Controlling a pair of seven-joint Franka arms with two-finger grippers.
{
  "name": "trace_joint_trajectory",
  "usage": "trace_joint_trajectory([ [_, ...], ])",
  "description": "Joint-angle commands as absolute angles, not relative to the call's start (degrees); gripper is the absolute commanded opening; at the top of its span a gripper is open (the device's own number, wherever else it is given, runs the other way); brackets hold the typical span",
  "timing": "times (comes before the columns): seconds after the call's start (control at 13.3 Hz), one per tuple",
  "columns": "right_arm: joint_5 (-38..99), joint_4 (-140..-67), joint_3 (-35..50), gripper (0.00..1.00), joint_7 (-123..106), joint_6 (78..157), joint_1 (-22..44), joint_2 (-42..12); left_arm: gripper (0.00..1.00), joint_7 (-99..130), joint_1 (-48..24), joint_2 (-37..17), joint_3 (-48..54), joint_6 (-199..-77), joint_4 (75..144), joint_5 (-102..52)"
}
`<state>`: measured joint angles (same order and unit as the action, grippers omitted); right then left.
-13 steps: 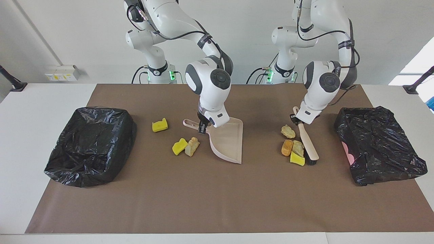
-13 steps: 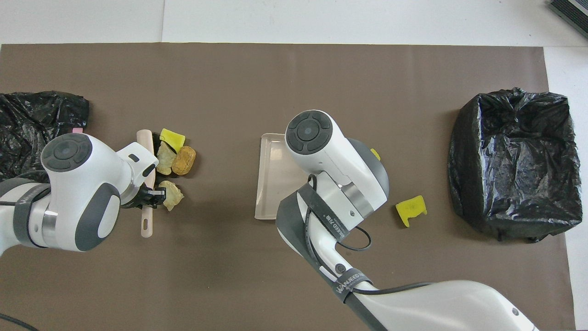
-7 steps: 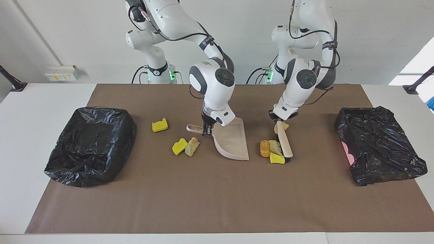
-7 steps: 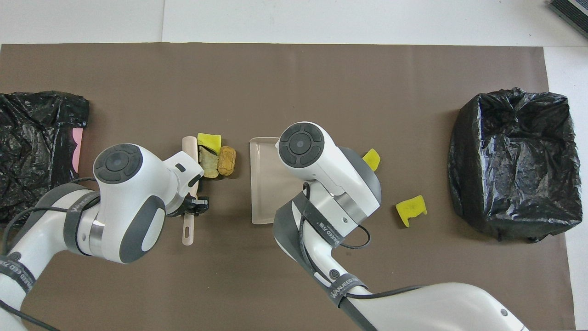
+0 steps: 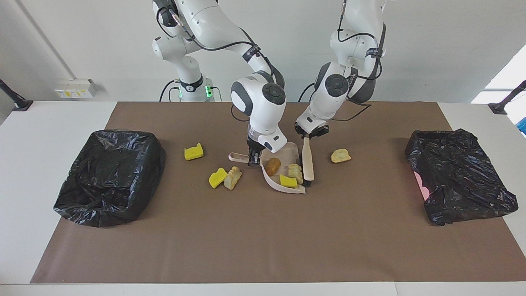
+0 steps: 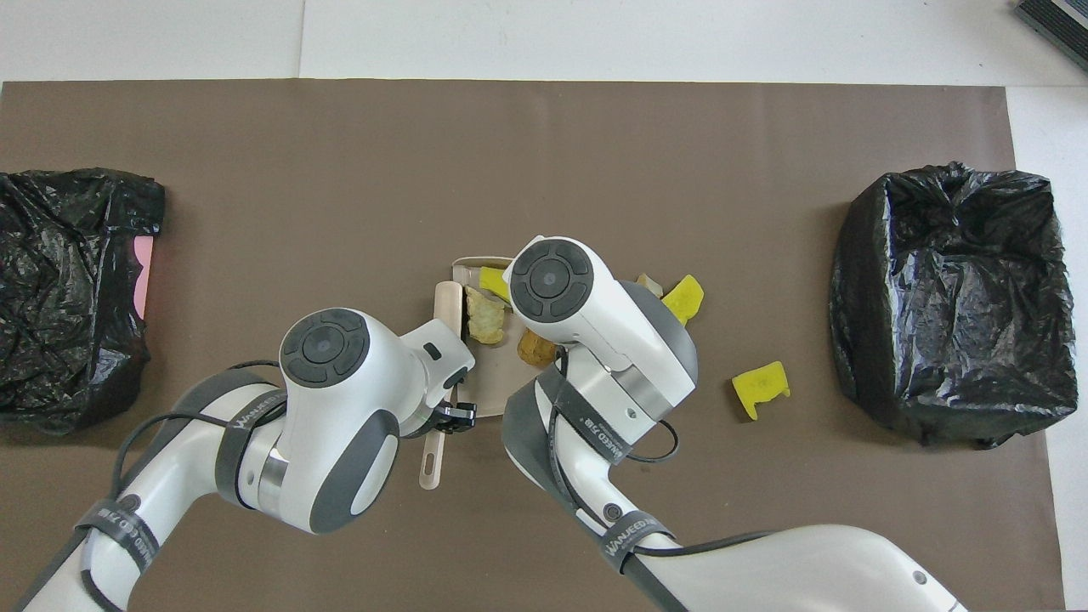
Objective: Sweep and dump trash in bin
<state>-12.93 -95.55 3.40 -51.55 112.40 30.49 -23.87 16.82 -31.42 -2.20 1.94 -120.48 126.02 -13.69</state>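
Left gripper [image 5: 311, 133] clamps the brush [image 5: 307, 163] at the dustpan [image 5: 292, 149] mouth; right gripper [image 5: 253, 155] grips its handle. Three trash lumps [image 5: 283, 169] sit inside, one [image 5: 340, 156] missed toward the left arm's end, three [image 5: 224, 177] toward the right arm's. Best kept low, pan lip flat

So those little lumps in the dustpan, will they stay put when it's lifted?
Probably, if kept level. The three lumps look like light, blocky sponge and bread, apt to slide rather than roll. The dustpan, held by the right gripper, has raised side walls, but its mouth by the brush is open, so tilting could spill them.
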Motion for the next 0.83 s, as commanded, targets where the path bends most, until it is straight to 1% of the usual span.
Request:
trace_joint_trajectory([
  [0.0, -14.24, -96.68, 3.69, 0.0, -52.47, 113.64, 30.5, -23.64, 0.0, 17.92, -32.35, -0.36, 0.79, -118.15, 124.2, -15.38],
  [0.15, -14.33, -96.59, 3.69, 0.0, -52.47, 113.64, 30.5, -23.64, 0.0, 23.7, -30.42, 2.53, 0.18, -111.3, 122.61, -15.03],
  [0.3, -14.33, -96.5, 3.69, 0.0, -52.47, 113.64, 30.5, -23.64, 0.0, 29.07, -25.6, 5.35, -0.09, -105.67, 122.26, -14.33],
  [0.38, -14.33, -96.5, 3.69, 0.0, -52.38, 113.64, 30.5, -23.64, 0.0, 31.18, -23.14, 6.58, -0.09, -102.25, 122.26, -12.06],
  [0.45, -14.33, -96.5, 3.69, 0.0, -52.3, 113.64, 30.5, -23.64, 0.0, 33.99, -22.16, 7.29, 0.09, -99.17, 122.78, -8.73],
  [0.6, -14.15, -96.59, 3.78, 0.0, -52.73, 113.64, 30.41, -23.64, 0.0, 35.68, -19.7, 10.01, 0.09, -96.78, 126.01, -6.77],
  [0.75, -13.54, -96.68, 3.78, 0.0, -52.65, 113.64, 30.41, -23.64, 0.0, 36.83, -18.11, 16.14, 0.09, -98.07, 134.69, -6.59],
])
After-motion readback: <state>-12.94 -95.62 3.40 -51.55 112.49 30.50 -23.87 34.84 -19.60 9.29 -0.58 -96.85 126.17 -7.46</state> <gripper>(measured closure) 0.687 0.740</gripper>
